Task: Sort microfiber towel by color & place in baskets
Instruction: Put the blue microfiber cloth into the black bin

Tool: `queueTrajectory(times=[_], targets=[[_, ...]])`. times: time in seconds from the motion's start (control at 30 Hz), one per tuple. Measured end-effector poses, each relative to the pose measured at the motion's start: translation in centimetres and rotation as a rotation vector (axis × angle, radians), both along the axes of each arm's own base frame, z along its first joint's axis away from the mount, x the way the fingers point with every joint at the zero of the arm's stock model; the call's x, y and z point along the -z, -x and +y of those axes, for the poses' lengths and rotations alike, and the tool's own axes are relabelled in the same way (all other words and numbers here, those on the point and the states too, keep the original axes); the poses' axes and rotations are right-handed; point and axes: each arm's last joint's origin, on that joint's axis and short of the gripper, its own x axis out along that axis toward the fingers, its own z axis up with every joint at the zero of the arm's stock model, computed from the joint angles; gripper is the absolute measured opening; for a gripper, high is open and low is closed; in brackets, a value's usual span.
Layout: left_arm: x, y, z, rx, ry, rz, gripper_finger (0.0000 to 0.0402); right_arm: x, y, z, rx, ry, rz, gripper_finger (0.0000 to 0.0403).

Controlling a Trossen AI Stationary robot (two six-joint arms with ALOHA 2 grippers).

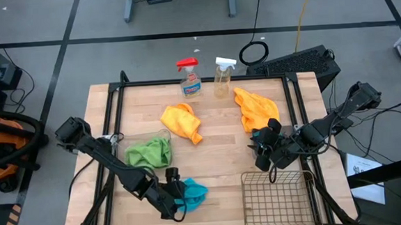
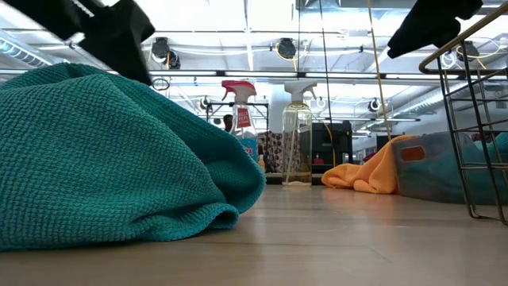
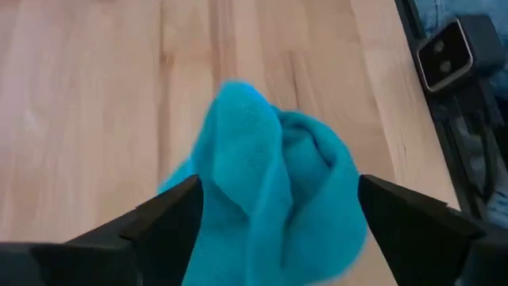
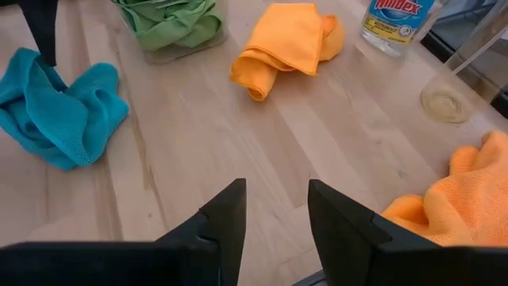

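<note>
Your left end effector (image 1: 180, 197) sits at the counter's (image 1: 217, 160) near edge with its fingers spread wide on either side of the turquoise towel (image 1: 193, 193), which lies bunched on the wood; the fingers flank it without pinching it. Your right end effector (image 1: 259, 151) hovers over bare wood right of centre, fingers parted with a narrow gap and holding nothing, just beside the orange towel (image 1: 257, 109) that drapes over something dark at its near side. The wire-mesh basket (image 1: 277, 198) stands at the near right corner, close under that arm. A green towel (image 1: 149, 152) fills the clear tub (image 1: 161, 136) on the left, and a second orange towel (image 1: 181, 121) lies folded mid-counter. Open wood runs between the two arms. At the far edge stand a red-capped spray bottle (image 1: 190, 78), its label reading "Windex" in the right wrist view, and a clear spray bottle (image 1: 222, 76).
</note>
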Motion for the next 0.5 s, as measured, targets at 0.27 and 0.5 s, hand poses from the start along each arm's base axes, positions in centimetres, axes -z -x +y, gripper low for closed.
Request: queueTrajectory(times=[0.27,0.5], targets=[[1.3,0.1,-0.4,0.008,0.040,0.089,0.0341,0.0,0.0,0.0,-0.007,0.009,0.004,0.0128],[4.8,-1.1,-1.4,0.081,0.044,0.155,0.0334,0.0,0.0,0.0,-0.010,0.011,0.005,0.0128]])
